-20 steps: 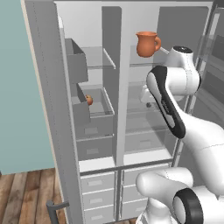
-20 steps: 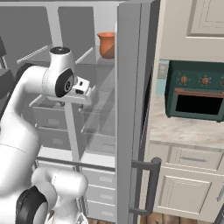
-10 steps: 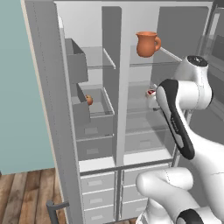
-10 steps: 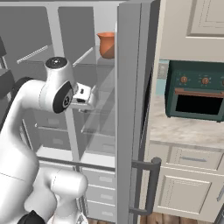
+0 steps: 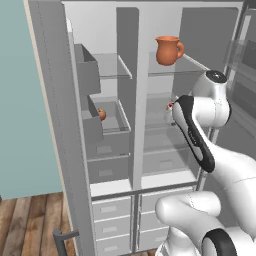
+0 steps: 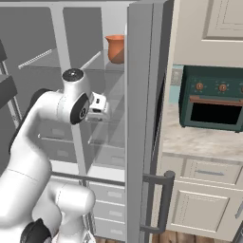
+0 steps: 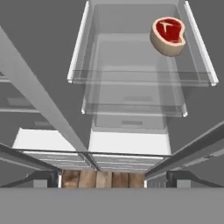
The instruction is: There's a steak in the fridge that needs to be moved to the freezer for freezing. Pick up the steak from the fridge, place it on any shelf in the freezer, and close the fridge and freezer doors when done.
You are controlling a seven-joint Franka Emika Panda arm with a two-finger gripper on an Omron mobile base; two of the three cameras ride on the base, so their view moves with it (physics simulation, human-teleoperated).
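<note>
Approaching the steak (image 7: 168, 35) on the fridge (image 5: 167, 130) shelf; pincer state unclear, nothing grasped; next, reach farther.

The steak (image 7: 168, 35), sitting at about one o'clock in the hand view, is showing wet-looking red flesh inside a dull tan fat rim. It is lying on a clear glass shelf (image 7: 140, 76) that is catching pale highlights along its edges. The fridge (image 5: 165, 140) walls are looking like smooth matt grey metal. The jug (image 5: 167, 50) is looking like unglazed terracotta. The floor (image 5: 25, 225) is showing brown wood planks.
</note>
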